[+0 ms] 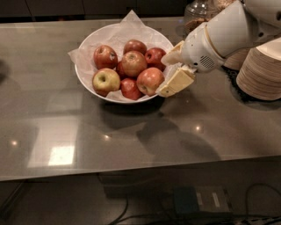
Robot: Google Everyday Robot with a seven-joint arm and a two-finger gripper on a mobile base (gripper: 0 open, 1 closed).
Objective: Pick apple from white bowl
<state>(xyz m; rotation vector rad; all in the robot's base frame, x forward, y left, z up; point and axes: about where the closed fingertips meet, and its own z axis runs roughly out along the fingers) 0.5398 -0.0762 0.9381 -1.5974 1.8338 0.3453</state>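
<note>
The white bowl (90, 44), lined with crinkled white paper, stands at the back middle of the grey table and holds several apples. The large orange-red apple (150, 81) lies at the bowl's front right, next to a yellow-green apple (105, 81) and smaller dark red ones. My gripper (169, 70) is at the bowl's right rim, just right of the large apple. It is open, with one cream finger (172, 56) above the rim and the other finger (176, 82) just outside it. It holds nothing.
Stacks of beige paper bowls (262, 70) stand at the right, close behind my white arm (228, 33). A glass jar (199, 11) is at the back. The table's front edge (131, 169) runs across the lower frame, with cables on the floor below.
</note>
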